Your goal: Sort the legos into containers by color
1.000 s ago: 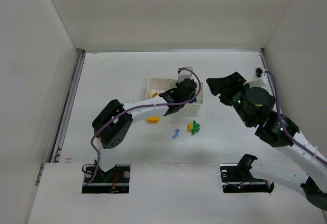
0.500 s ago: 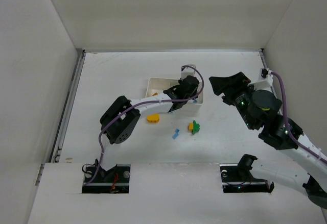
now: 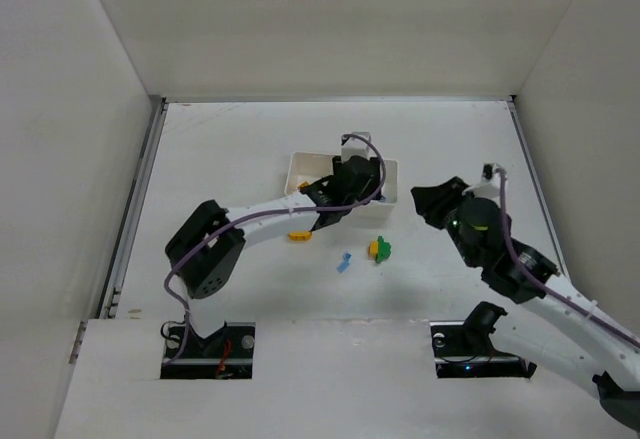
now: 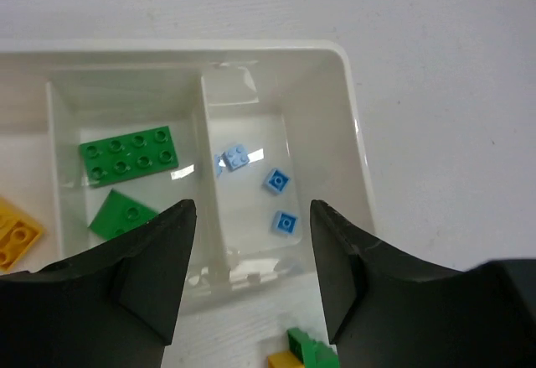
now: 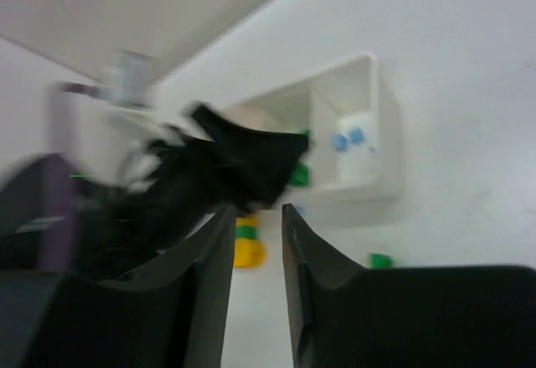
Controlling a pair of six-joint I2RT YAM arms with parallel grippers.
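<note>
The white tray [image 4: 352, 108] has three containers side by side. The left one holds a yellow brick [image 4: 15, 232], the middle one two green bricks [image 4: 130, 155], the right one three light blue bricks [image 4: 277, 181]. My left gripper [image 4: 251, 209] hangs open and empty over the tray's near wall [image 3: 345, 181]. On the table lie a yellow brick [image 3: 298, 235], a blue brick [image 3: 343, 262] and a yellow-green stack [image 3: 379, 249]. My right gripper [image 3: 428, 202] is right of the tray, its jaws a narrow gap apart and empty [image 5: 257, 210]. In its blurred view it faces the stack [image 5: 247, 246].
White walls enclose the table on three sides. The left arm [image 3: 270, 211] stretches from the near left across to the tray [image 3: 300, 159]. A small green piece [image 5: 381, 260] shows in the right wrist view, near the tray [image 5: 368, 125].
My left gripper's jaws have opened above the tray. The right arm has swung down and nearer, toward the loose bricks, and its jaws have narrowed.
</note>
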